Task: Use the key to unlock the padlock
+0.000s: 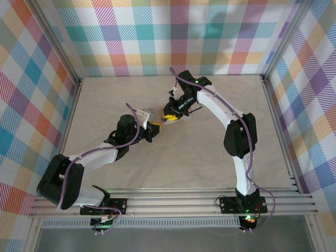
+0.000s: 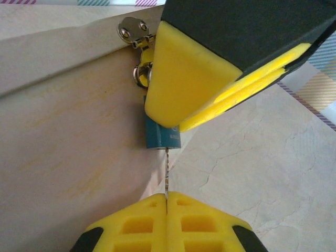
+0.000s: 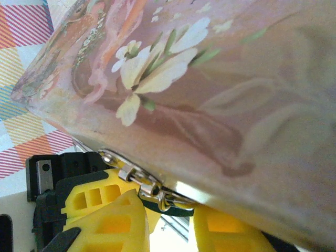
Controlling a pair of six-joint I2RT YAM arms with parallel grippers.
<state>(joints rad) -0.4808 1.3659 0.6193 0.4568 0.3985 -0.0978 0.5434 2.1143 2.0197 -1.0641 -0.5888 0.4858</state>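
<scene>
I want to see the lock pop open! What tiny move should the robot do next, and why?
Probably push the key deeper into the padlock. The left jaws are shut on the key, its tip meets the padlock's bottom end, and most of the blade shows bare. The right jaws clamp the padlock, so it should hold steady.

Bright, even light; soft shadows; blurred close foreground in wrist views.
</scene>
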